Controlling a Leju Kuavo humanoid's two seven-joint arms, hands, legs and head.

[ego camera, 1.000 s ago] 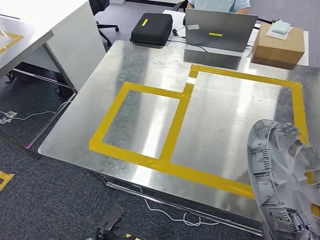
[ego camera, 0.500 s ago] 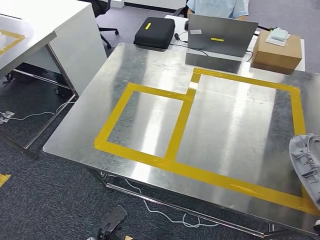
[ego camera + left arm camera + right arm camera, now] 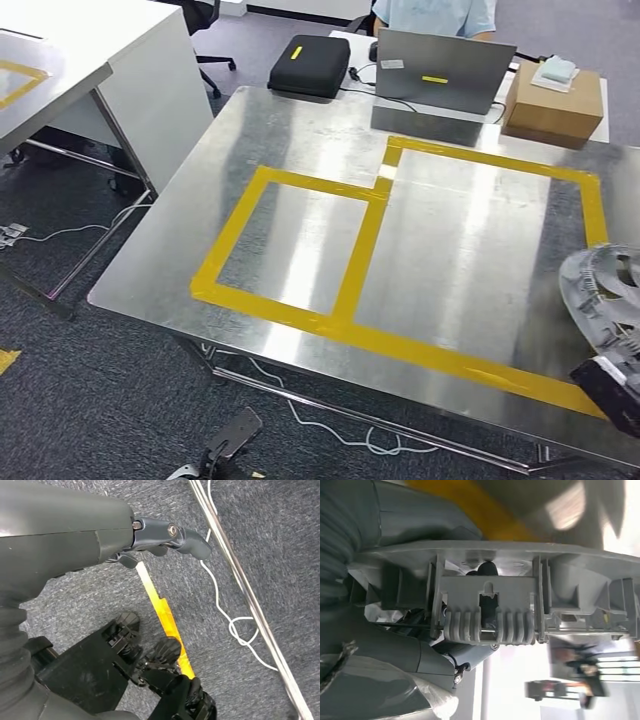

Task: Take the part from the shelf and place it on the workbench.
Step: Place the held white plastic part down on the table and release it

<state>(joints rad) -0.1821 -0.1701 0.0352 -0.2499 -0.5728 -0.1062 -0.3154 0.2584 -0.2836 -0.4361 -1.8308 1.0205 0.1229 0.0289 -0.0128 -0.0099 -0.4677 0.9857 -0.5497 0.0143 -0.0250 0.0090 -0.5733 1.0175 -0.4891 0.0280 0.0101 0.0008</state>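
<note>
The part is a grey plastic wheel cover (image 3: 604,285). It hangs low over the right end of the metal workbench (image 3: 453,230), close to the large yellow-taped rectangle's right side and partly cut off by the picture's edge. My right hand (image 3: 395,650) grips the rim of the wheel cover (image 3: 490,600), with ribbed clips facing the right wrist camera. A dark piece of my right arm (image 3: 613,388) shows just under the cover. My left hand (image 3: 166,532) hangs over the carpet beside the bench, fingers stretched out and holding nothing.
A grey laptop (image 3: 445,70), a black case (image 3: 308,65) and a cardboard box (image 3: 555,100) stand along the far side, with a person (image 3: 436,15) seated behind the laptop. A white table (image 3: 75,60) stands at the left. Cables (image 3: 332,430) lie under the bench.
The wheel cover has swung from upright and large at the lower right to lower and flatter at the bench's right end. The head view shifted slightly.
</note>
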